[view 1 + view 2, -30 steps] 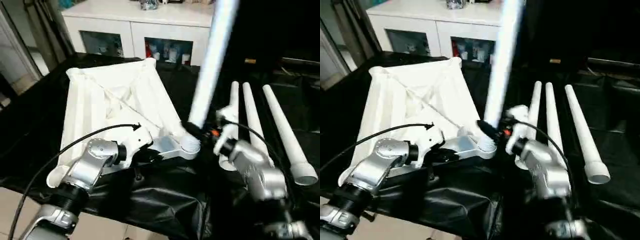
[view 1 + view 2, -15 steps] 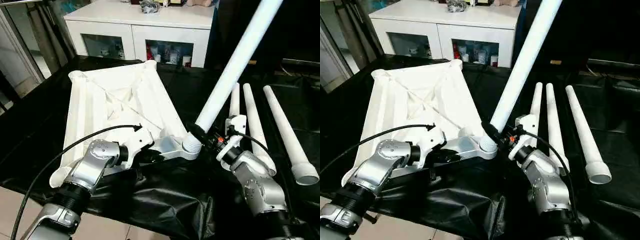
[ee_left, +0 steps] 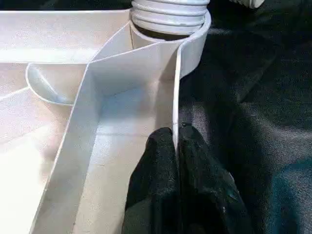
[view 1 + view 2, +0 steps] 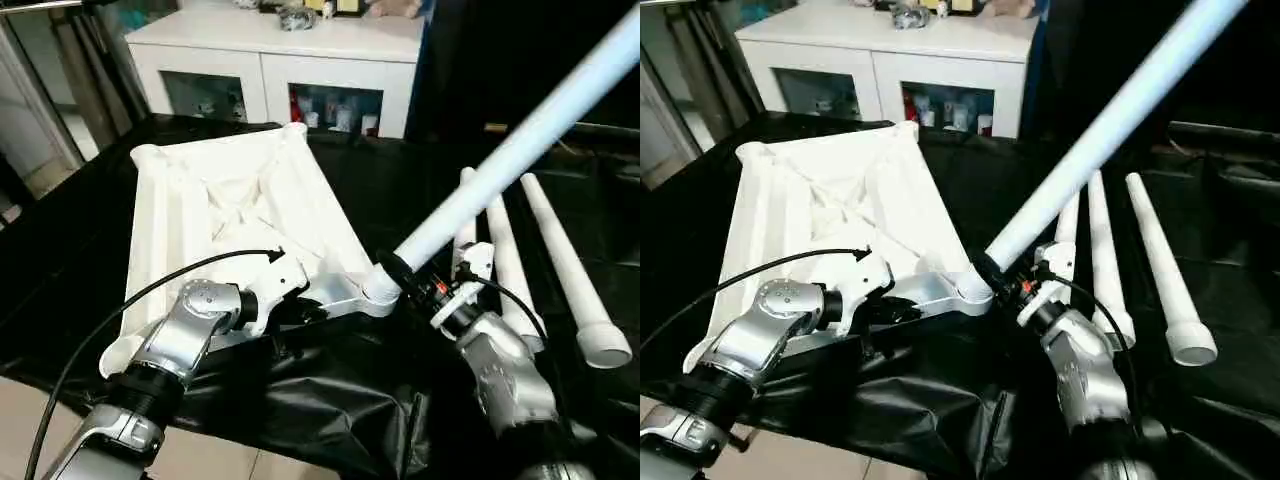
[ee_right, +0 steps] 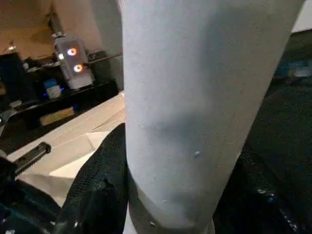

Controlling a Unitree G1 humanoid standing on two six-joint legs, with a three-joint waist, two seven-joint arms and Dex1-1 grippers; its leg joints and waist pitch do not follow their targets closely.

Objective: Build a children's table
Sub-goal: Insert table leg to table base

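Head view first: the white tabletop (image 4: 225, 215) lies ribs-up on the black-draped table (image 4: 90, 250), filling the centre-left of the frame, with the white cabinet (image 4: 290, 60) along the top edge behind it. The left hand (image 4: 300, 312) sits low in the middle, pinched shut on the tabletop's near rim just beside the corner socket (image 4: 378, 290). From that socket a held leg (image 4: 520, 150) slants up to the upper right corner, and the right hand (image 4: 405, 272) is clamped around its base, half-open fingers wrapped on the tube. Three spare legs (image 4: 560, 260) lie side by side at centre right.

Left wrist view: black fingers (image 3: 161, 161) squeeze the thin white wall from both sides; the ribbed leg end (image 3: 168, 12) sits in the socket at top centre.

Right wrist view: the tube fills the middle, a black finger (image 5: 105, 185) hugging its lower left side.
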